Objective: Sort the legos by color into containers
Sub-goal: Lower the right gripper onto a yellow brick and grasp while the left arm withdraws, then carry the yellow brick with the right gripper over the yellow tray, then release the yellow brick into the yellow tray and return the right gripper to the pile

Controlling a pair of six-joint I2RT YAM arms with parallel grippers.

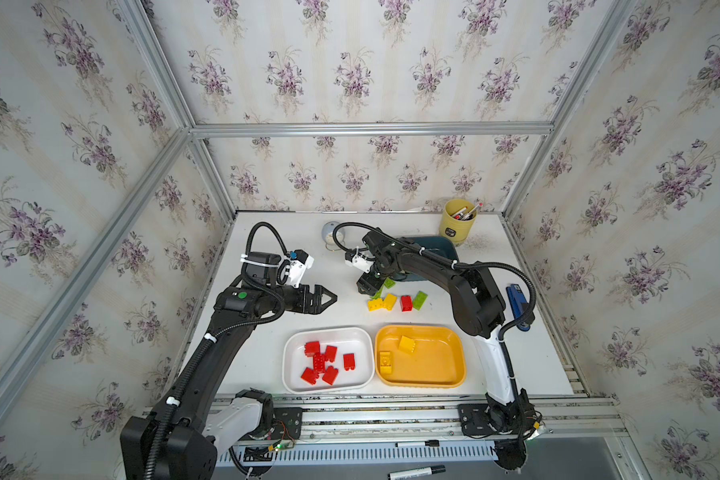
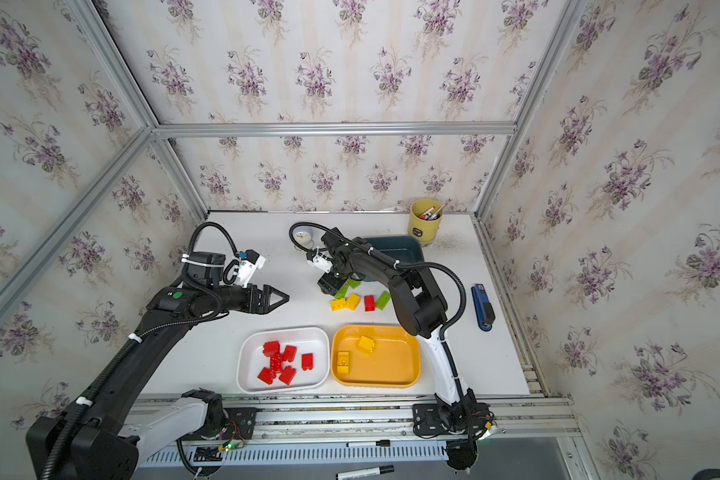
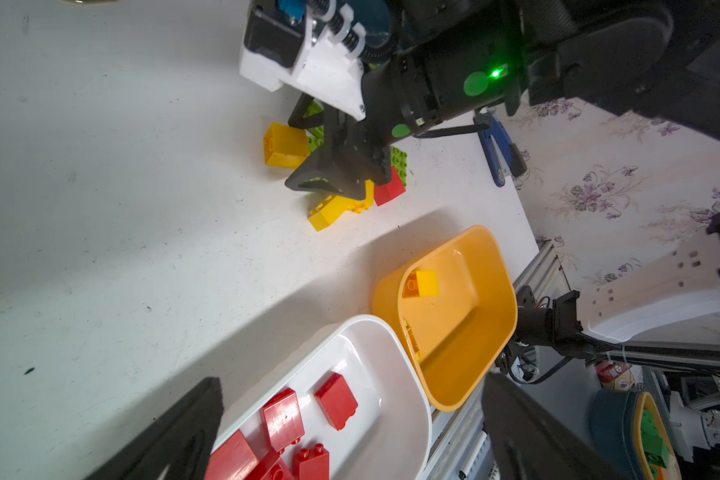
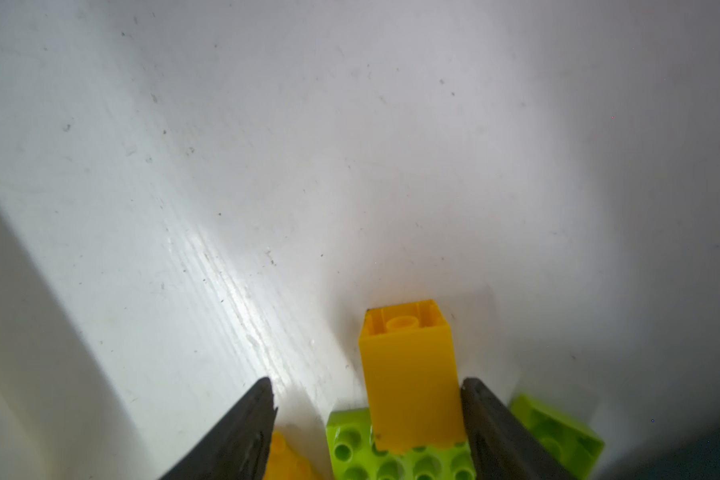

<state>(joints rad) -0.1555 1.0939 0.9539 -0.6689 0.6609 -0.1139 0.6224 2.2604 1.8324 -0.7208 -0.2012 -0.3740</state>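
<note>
Right fingers (image 4: 242, 432) part open, straddling a yellow brick (image 4: 410, 374) that lies on a lime brick (image 4: 350, 453). One finger is just beside it, the other apart, so no grip.

Left fingers (image 3: 171, 436) spread wide, empty. White tray (image 3: 391, 361) with red bricks (image 3: 335, 399) near them, orange tray (image 3: 491, 291) alongside.

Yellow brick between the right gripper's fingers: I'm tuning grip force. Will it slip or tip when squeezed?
Likely stiff: the yellow brick looks like hard plastic. Smooth sides could slip. It seems propped on a green brick, so may rock.
</note>
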